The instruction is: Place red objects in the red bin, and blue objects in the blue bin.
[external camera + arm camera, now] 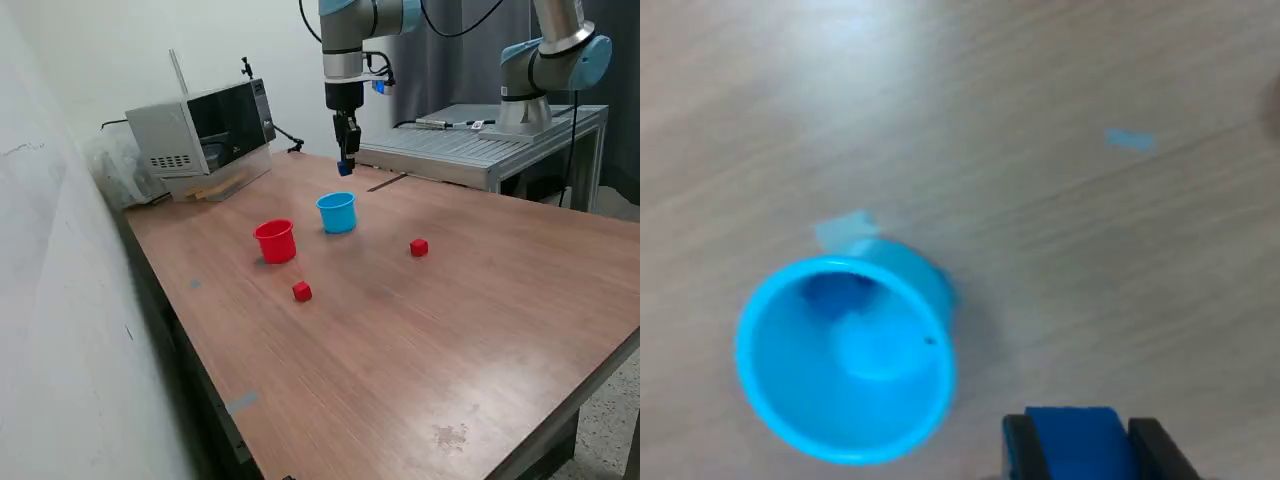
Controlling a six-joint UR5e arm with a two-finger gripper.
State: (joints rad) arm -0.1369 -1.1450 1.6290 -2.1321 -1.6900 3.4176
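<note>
I see the wooden surface [420, 330] with a microwave [205, 135] at the far corner toward the exterior view's left. The arm [345, 50] hangs over the surface's far side, well above it. Below it stand the blue bin [337, 212] and, just beside it toward the exterior view's left, the red bin [275, 241]. Two red cubes lie loose on the surface: one [302, 291] in front of the red bin, the other [419, 247] well apart toward the exterior view's right.

What the next move turns on, as I judge it: the blue bin's mouth is not yet straight under the load. In the wrist view the blue bin [845, 360] sits off to one side of the fingers [1020, 445], so the arm needs a short sideways shift before release. Something dark blue shows inside the bin; I cannot tell what.

The fingers are clamped on a blue cube [1077, 440], pressing its two opposite faces, held in the air and touching nothing else.
</note>
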